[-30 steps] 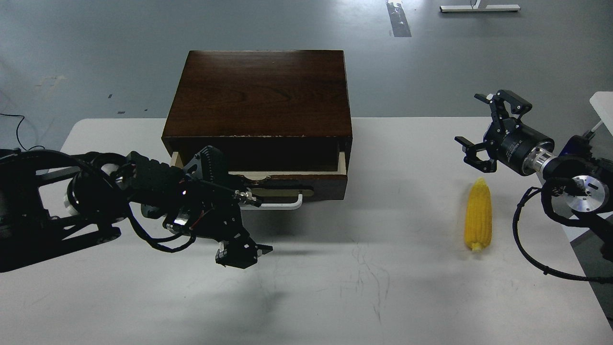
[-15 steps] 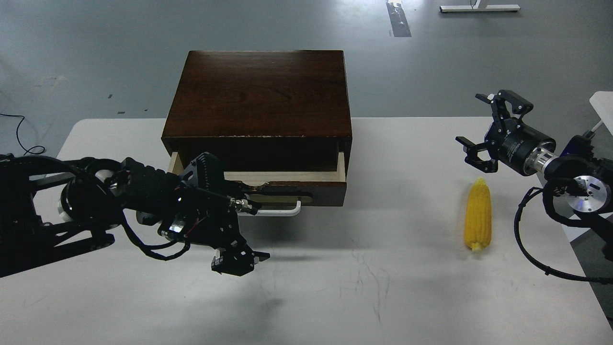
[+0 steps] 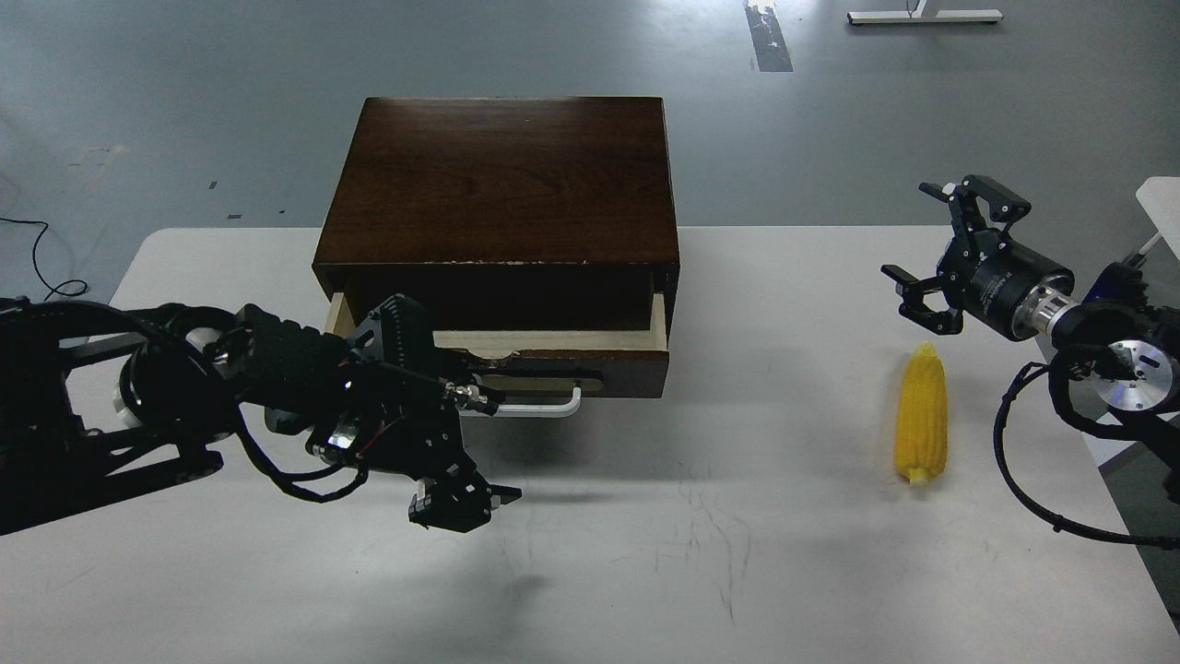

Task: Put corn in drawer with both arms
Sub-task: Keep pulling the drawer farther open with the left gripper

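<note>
The corn (image 3: 921, 423) is a bright yellow cob lying on the white table at the right, tip pointing away from me. The drawer (image 3: 553, 339) of the dark brown box (image 3: 502, 175) stands a little way out, showing a strip of pale wood, with its white bar handle (image 3: 539, 411) in front. My left gripper (image 3: 466, 503) hangs low over the table just in front of and below the handle's left end. It is dark and its fingers cannot be told apart. My right gripper (image 3: 925, 235) is open and empty, just beyond the corn's tip.
The table's right edge (image 3: 1120, 516) runs close to the corn, with my right arm's cables (image 3: 1023, 461) looping beside it. My left forearm (image 3: 277, 369) covers the drawer's left front corner. Grey floor lies beyond the table.
The drawer has come out slightly. My left gripper has moved a little toward me and to the left. My right gripper has drifted slightly right. The corn has not moved.
</note>
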Available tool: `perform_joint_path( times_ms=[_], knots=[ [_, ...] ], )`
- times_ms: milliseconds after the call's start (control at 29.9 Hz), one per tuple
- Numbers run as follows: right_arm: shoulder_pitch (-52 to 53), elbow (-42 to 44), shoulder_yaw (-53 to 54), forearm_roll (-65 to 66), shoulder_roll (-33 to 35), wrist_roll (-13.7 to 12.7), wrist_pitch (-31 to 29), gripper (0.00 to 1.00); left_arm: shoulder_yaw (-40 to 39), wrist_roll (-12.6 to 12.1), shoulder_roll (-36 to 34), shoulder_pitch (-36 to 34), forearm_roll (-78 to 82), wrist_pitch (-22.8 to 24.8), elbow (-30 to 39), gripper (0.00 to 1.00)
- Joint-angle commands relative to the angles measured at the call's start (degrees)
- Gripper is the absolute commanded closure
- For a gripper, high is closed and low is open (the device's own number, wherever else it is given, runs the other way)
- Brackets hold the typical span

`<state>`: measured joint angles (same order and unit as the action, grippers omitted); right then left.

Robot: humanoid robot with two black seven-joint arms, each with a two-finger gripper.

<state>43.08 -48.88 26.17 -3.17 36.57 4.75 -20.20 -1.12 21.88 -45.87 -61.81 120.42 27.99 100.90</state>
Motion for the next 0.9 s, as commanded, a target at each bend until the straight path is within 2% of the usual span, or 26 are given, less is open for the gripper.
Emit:
perform_joint_path(
  times_ms=[0,367,568,668,801,868],
  knots=[
    [0.0,0.0,0.1,0.0,0.0,0.0,0.0,0.0,0.5,0.8,-0.1,-0.2,0.2,0.0,0.1,0.02],
    [0.0,0.1,0.1,0.0,0.1,0.0,0.0,0.0,0.3,0.4,-1.2,-0.2,0.3,0.0,0.1,0.02],
    [0.0,0.1,0.1,-0.1,0.4,0.0,0.0,0.0,0.3,1.2,-1.4,-0.2,0.3,0.0,0.1,0.02],
    [0.0,0.1,0.0,0.0,0.5,0.0,0.0,0.0,0.3,2.4,-1.2,-0.2,0.3,0.0,0.1,0.02],
    [0.0,0.2,0.0,0.0,0.6,0.0,-0.1,0.0,0.4,5.4,-0.6,-0.2,0.3,0.0,0.1,0.02],
    [0.0,0.3,0.0,0.0,0.6,-0.1,-0.1,0.0,0.4,5.5,-0.5,-0.2,0.3,0.0,0.1,0.02]
  ],
)
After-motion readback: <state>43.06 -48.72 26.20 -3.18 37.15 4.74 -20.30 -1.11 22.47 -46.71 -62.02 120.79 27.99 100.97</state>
